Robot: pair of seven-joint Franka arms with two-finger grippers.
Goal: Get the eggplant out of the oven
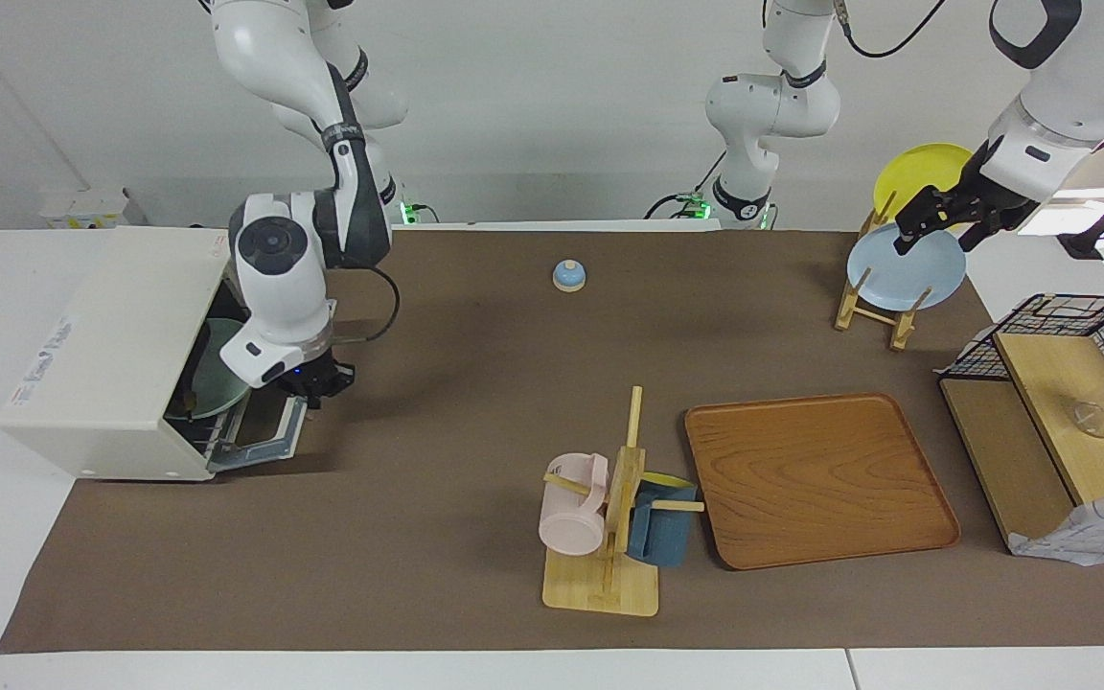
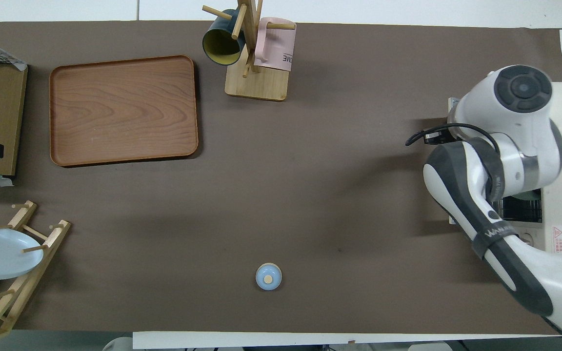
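Right gripper (image 1: 317, 383) hovers over the open oven (image 1: 121, 355) door — finger spread unreadable (eggplant hidden); left arm waits.

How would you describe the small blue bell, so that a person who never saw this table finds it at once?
Start at the brown mat that covers the table. On its open middle stretch, nearer to the robots than the mug tree, stands the call bell alone. It is a low pale blue dome with a tan knob on top, much smaller than anything else there.
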